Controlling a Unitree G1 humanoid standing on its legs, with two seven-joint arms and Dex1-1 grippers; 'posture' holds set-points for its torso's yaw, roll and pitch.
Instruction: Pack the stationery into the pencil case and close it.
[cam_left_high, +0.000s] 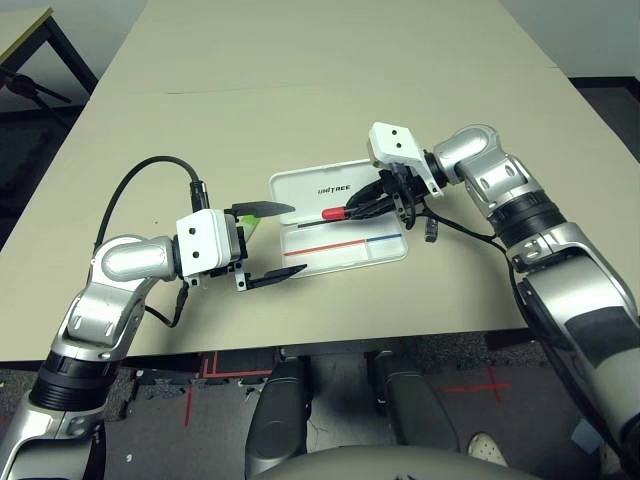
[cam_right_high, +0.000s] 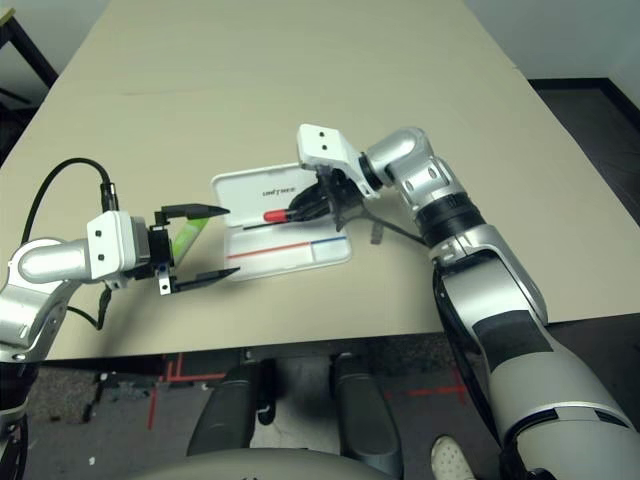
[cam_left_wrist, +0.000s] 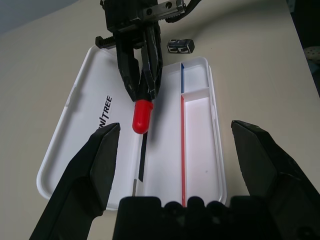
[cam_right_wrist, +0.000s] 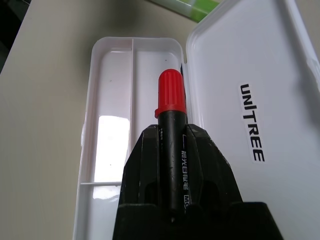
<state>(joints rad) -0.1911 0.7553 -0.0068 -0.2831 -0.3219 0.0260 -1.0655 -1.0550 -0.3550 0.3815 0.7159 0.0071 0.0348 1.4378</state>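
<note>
The white pencil case (cam_left_high: 385, 255) lies open on the table, its lid (cam_left_high: 310, 190) with dark lettering flat on the far side. My right gripper (cam_left_high: 366, 208) is shut on a black marker with a red cap (cam_left_high: 335, 212), held low over the case near its hinge, cap pointing left. My left gripper (cam_left_high: 288, 240) stands open at the case's left end, nothing between its fingers. A light-green stick (cam_right_high: 185, 240) lies on the table under the left gripper's far finger. A small grey metallic piece (cam_left_high: 432, 232) rests on the table just right of the case.
A black cable (cam_left_high: 140, 180) loops from my left wrist over the table at the left. The beige table (cam_left_high: 300, 90) stretches far behind the case. Its front edge (cam_left_high: 330, 340) runs close below the case.
</note>
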